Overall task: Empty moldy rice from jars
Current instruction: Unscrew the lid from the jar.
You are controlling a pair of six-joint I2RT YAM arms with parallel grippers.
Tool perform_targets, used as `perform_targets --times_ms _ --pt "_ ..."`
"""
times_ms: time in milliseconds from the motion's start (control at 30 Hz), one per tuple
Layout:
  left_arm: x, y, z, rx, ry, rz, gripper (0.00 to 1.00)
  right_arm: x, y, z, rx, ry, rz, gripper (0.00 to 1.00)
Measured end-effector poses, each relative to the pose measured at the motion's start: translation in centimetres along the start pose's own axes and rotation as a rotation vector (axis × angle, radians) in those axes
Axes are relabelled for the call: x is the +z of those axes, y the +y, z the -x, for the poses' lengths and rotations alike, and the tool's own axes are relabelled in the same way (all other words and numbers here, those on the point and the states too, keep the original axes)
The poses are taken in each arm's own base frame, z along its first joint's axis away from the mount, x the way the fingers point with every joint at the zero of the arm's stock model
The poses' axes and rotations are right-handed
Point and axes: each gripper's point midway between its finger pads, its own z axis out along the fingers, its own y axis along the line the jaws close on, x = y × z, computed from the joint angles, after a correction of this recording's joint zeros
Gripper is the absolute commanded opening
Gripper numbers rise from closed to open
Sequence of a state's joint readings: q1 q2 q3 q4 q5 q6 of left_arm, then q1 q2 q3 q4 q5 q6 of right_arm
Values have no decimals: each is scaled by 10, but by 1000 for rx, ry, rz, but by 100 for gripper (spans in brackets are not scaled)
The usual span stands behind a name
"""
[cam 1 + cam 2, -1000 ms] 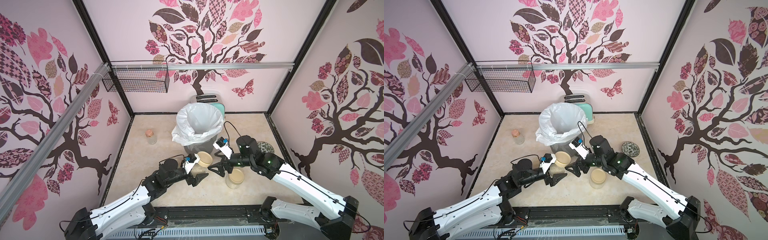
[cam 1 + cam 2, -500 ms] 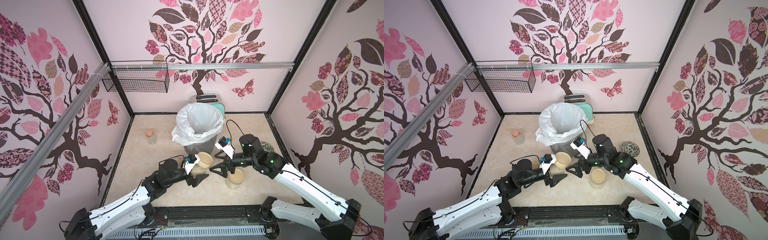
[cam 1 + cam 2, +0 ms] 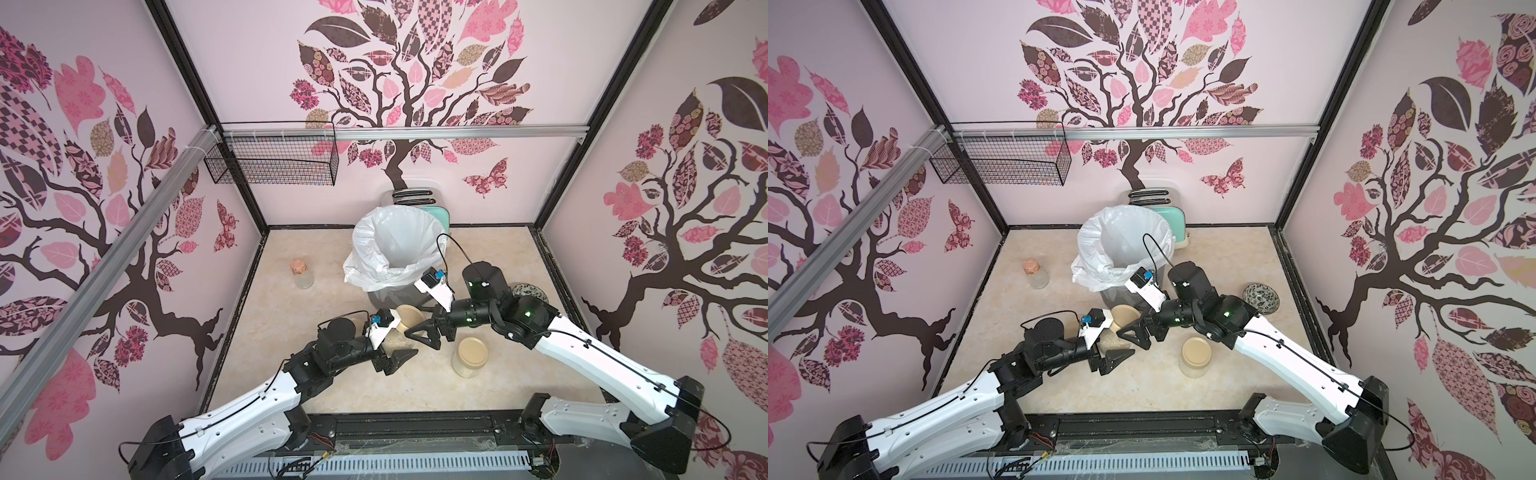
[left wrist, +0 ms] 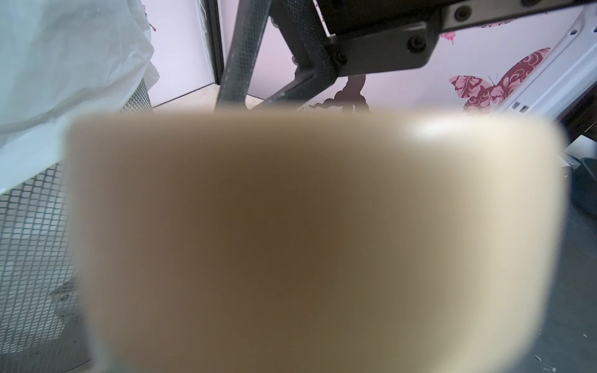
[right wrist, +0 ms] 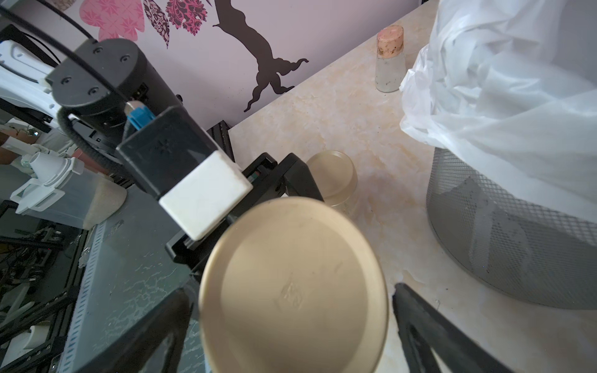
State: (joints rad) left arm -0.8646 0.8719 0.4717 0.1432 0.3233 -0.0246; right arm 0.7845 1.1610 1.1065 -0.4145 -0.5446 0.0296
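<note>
- We see the centre jar tilted a little w/ its beige lid on, mid-table, just on the near side of the bin. The moldy rice shows pale thru the glass below the lid.
- The right gripper reaches in from the right, jaws wide open. In the right wrist cam its fingers flank the lid w/o closing on it, so it grips nothing.
- The left gripper reaches in from the near left. Its near finger lies against the jar's glass and the far finger is hidden under the wrist cam, so it's prob. clamped on the centre jar.
- The left wrist cam shows a blurred lid filling most of the frame.
- The right jar, lid on, stands near-right of both grippers, untouched.
- The third jar sits on the table just beyond the left gripper; contents unclear.
- The cork flask is far left, well apart. The patterned bowl is at the right edge.
</note>
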Motion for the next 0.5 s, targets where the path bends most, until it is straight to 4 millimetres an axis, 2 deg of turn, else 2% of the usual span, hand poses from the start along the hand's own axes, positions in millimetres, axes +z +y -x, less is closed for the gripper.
perform_targets --times_ms 333,500 --pt "4 -1 -5 -4 17 -12 60 5 0 -2 -2 14 6 95" --pt "5 -2 -5 -3 18 -19 59 5 0 -2 -8 15 8 82"
